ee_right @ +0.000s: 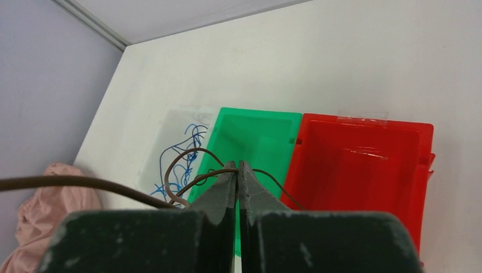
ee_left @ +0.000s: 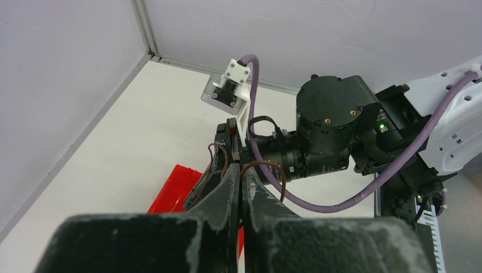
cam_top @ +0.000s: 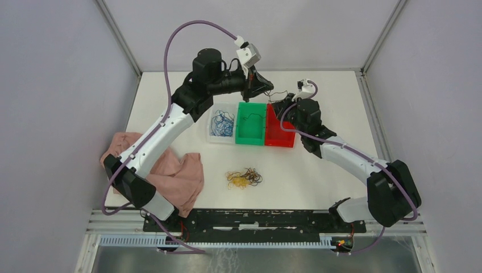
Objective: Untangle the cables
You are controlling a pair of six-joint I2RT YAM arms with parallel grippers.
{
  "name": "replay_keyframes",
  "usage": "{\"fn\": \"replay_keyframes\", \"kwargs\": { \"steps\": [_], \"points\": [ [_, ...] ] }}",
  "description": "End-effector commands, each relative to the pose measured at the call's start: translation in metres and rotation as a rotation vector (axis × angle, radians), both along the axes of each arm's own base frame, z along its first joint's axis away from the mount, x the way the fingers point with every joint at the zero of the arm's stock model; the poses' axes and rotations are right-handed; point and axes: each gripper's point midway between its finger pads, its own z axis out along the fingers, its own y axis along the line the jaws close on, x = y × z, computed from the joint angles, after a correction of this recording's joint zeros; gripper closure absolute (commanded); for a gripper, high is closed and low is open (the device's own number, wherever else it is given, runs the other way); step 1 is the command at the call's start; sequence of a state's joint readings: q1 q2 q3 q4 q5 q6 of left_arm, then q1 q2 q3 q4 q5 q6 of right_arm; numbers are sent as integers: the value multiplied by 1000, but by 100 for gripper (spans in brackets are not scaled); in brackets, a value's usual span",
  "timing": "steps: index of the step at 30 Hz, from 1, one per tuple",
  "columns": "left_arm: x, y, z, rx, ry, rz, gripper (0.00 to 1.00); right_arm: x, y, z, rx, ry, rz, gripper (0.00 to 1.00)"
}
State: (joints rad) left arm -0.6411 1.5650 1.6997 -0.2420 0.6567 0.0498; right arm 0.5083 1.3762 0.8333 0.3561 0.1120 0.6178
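**Item: cables, sorting in progress**

**Position against the claws.** One dark brown cable is up off the surface, at 12 o'clock of the green bin. The left claw has its fingers pressed together, pinching this cable at the tips. The right claw is also pressed together on it, with loops of it arching out at 9 and 3 o'clock of the tips. The two claws sit close to each other, the right one just at 4 o'clock of the left in the overhead view. The loose tangle of cables lies on the surface well apart from both claws, at 6 o'clock of the bins.

**Count.**
- Claws: two.
- Bins: three, side by side: clear bin, green bin, red bin.
- Blue cables: a bunch in the clear bin.
- Loose tangle: one, with yellow-orange and dark strands.
- Pink cloth: one, at 9 o'clock of the tangle.

**Obscured.**
- The strands in the tangle and in the clear bin cannot be counted.
- The left arm covers part of the cloth.
- The right arm overlaps the red bin's far corner.
- From overhead the claw tips are dark against dark housings, and the raised cable shows only as a thin line.
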Motion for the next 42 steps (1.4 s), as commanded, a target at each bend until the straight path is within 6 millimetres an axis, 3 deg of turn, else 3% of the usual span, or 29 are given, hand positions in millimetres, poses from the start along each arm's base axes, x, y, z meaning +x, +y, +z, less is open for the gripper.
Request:
{"fn": "replay_keyframes", "kwargs": {
  "steps": [1,8,12,15,19,27,30,36,42],
  "points": [
    [-6,2,8,-39,-17,-4,97,5,-12,16,-66,-66,-37,100],
    [-13,24,-26,34,12,41,97,9,-20,-6,-138,-34,-70,100],
    [-8,48,-52,125,6,101,97,11,-21,-11,-145,-26,-76,100],
    [-5,73,-72,213,-21,145,97,11,-10,-5,-101,-28,-32,100],
    [-7,100,-82,271,-56,179,97,9,10,1,-36,-11,36,100],
    [-12,122,-97,357,-83,232,97,-1,44,-2,-21,-1,99,100],
    [-6,132,-94,374,-107,294,97,-3,53,-3,-31,0,108,100],
    [11,157,-59,302,-194,449,97,-4,59,-7,-53,5,106,100],
    [27,177,-22,179,-232,544,97,-5,52,-7,-79,-1,80,100]
  ]
}}
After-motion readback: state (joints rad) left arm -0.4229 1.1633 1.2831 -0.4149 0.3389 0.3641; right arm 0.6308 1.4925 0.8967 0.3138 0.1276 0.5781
